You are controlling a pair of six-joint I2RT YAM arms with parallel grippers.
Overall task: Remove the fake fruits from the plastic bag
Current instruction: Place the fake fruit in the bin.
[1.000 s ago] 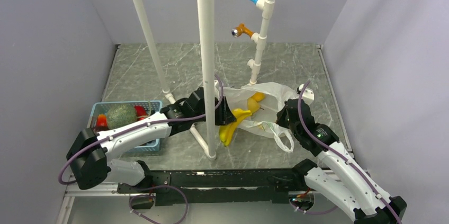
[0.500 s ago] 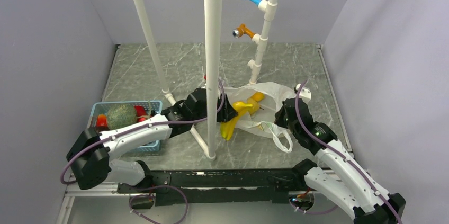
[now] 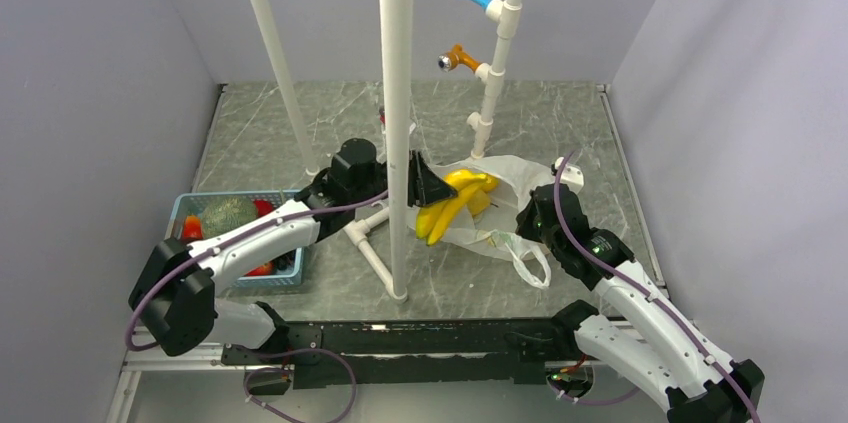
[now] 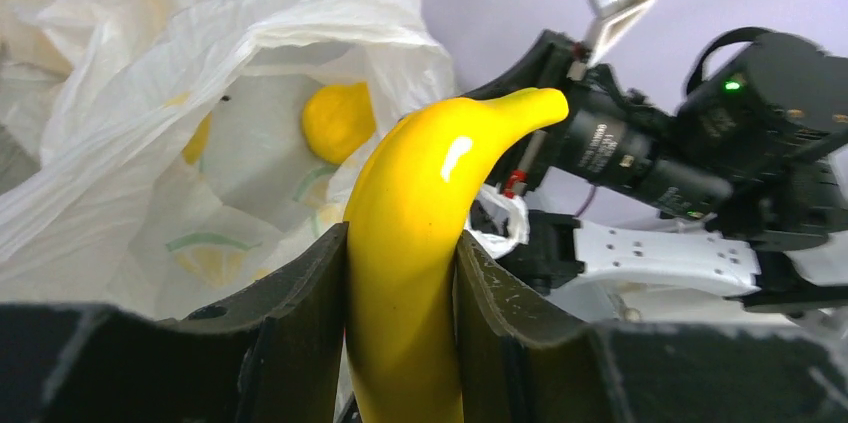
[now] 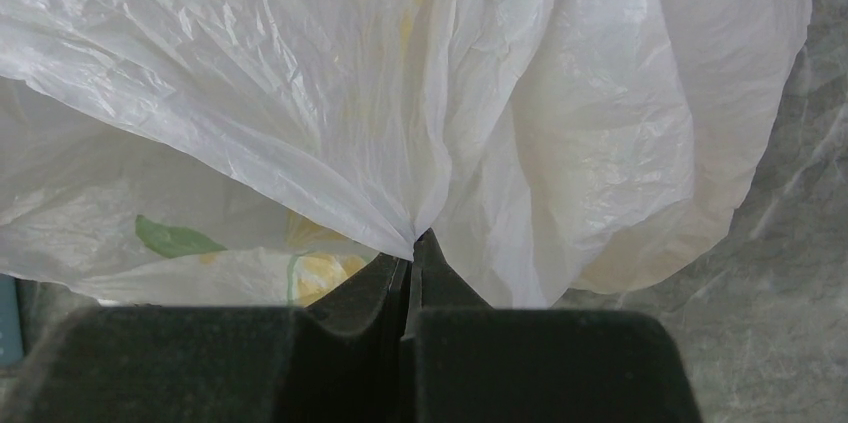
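Note:
The white plastic bag (image 3: pixel 510 205) lies crumpled at mid-table, its mouth facing left. My left gripper (image 3: pixel 428 188) is shut on a yellow banana bunch (image 3: pixel 450 205) and holds it lifted at the bag's mouth. The left wrist view shows a banana (image 4: pixel 410 243) squeezed between the two black fingers (image 4: pixel 300 313). Behind it a yellow-orange fruit (image 4: pixel 338 121) lies inside the bag (image 4: pixel 150 83). My right gripper (image 3: pixel 535 215) is shut on a pinch of the bag's film; the right wrist view shows the film (image 5: pixel 420 93) gathered at the closed fingertips (image 5: pixel 412 243).
A light-blue basket (image 3: pixel 235 243) at the left holds a green melon (image 3: pixel 228 213) and red and orange fruit. White pipe posts (image 3: pixel 396 113) rise in front of the left arm. A white pipe (image 3: pixel 497 53) with blue and orange taps stands behind the bag.
My left gripper has lifted the banana bunch up and toward the back, at the bag's mouth. The right gripper has kept its pinch on the bag, shifting slightly left.

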